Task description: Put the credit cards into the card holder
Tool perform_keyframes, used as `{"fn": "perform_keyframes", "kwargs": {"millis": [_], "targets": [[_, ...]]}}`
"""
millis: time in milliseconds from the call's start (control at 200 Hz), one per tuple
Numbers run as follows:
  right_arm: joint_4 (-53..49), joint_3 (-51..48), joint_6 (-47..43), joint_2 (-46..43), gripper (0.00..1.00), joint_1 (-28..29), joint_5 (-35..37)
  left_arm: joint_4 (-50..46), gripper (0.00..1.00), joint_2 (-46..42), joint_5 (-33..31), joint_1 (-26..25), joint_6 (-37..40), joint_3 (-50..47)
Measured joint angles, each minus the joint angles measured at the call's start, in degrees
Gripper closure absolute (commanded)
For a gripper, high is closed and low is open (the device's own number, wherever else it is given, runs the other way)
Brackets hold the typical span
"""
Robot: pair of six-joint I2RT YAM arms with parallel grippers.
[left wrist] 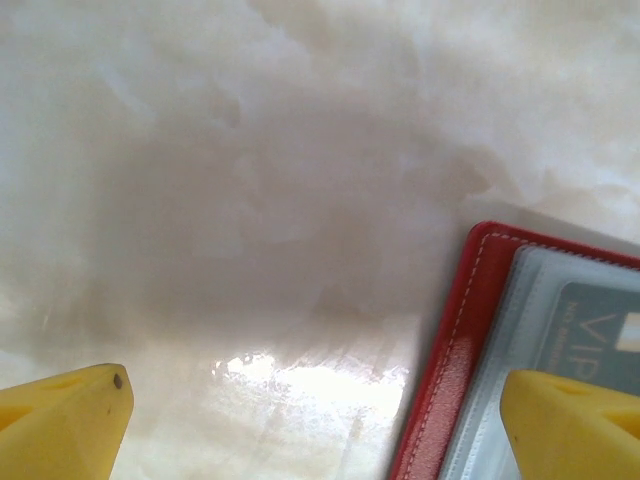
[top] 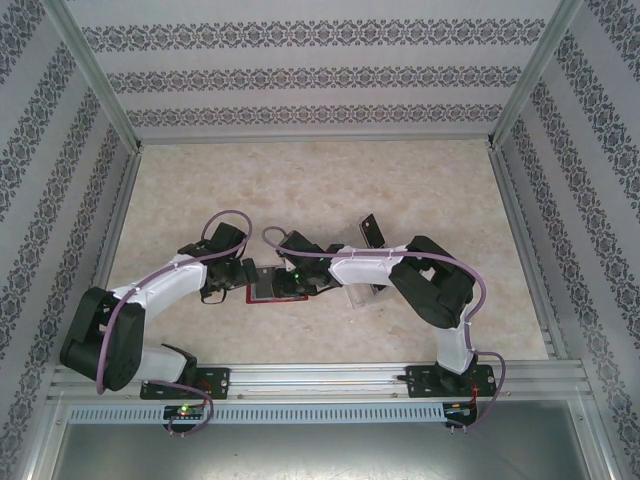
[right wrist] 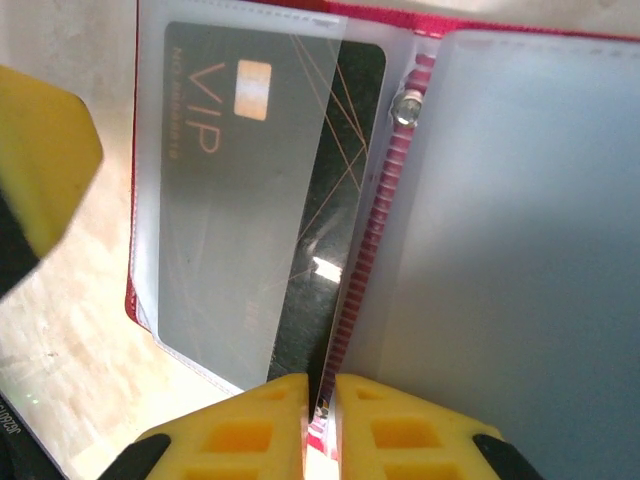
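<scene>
credit card (right wrist: 340,180) half in card holder (right wrist: 365,270), mid-frame; right gripper (right wrist: 320,388) is closing at its edge, left gripper (left wrist: 315,385) fingers apart; unbraced holder may slide, jamming card.

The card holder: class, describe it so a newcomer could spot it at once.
On the pale marbled table, look at the middle, where the two arms meet. The card holder lies open there, with clear inner sleeves and a dark VIP credit card partly slid in. Its red border is the only red nearby.

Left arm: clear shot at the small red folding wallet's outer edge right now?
Likely yes: left gripper open, red folding wallet edge bare between its fingers; right gripper is closing at the edge of the dark rectangular card farther in.
</scene>
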Motion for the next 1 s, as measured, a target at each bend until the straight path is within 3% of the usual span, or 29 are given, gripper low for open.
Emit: {"fn": "perform_keyframes", "kwargs": {"millis": [685, 999], "targets": [[-2.34, -0.33, -0.46, -2.05, 0.91, -2.08, 2.25, -0.94, 0.04, 2.27, -1.27, 0.00, 0.07, 0.83], [-4.98, 3.89, -1.86, 0.28, 0.91, -1.38, 2.25, -1.09, 0.05, 3.15, -1.38, 0.00, 0.07, 0.28]]}}
